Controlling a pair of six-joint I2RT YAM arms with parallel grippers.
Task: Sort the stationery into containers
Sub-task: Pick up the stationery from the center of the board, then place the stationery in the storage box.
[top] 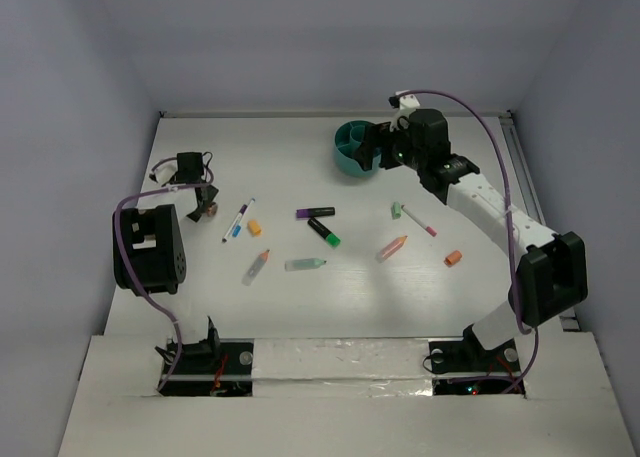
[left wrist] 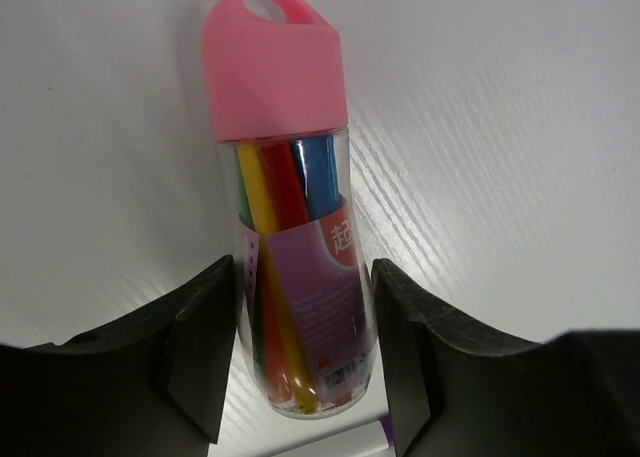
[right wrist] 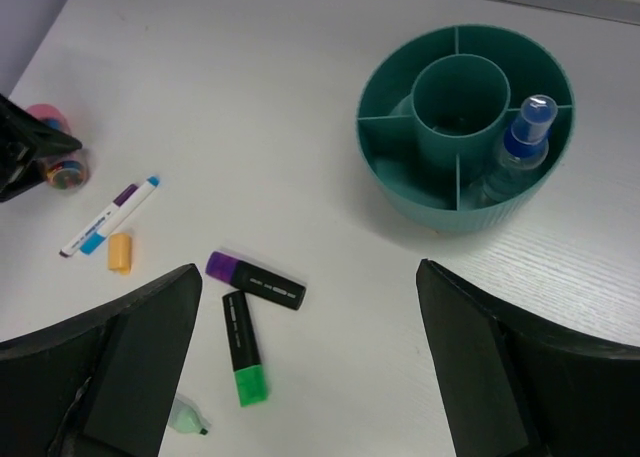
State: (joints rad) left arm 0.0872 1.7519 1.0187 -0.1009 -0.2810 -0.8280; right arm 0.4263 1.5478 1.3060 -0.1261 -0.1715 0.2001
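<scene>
My left gripper (left wrist: 305, 367) is shut on a clear tube of coloured pens (left wrist: 290, 227) with a pink cap, lying at the table's left (top: 205, 210). My right gripper (right wrist: 310, 367) hangs open and empty beside the teal organiser (right wrist: 440, 212), which is at the back in the top view (top: 347, 149). A blue-capped clear bottle (right wrist: 515, 147) lies in one ring compartment. Loose on the table are a purple highlighter (right wrist: 257, 280), a green highlighter (right wrist: 244, 347), a white pen (right wrist: 110, 215) and an orange cap (right wrist: 120, 252).
More stationery lies mid-table: an orange-capped clear item (top: 257, 267), a pale green highlighter (top: 305, 264), a pink-orange marker (top: 392, 248), a pink pen (top: 415, 219) and an orange cap (top: 453, 259). Grey walls close in the back and sides.
</scene>
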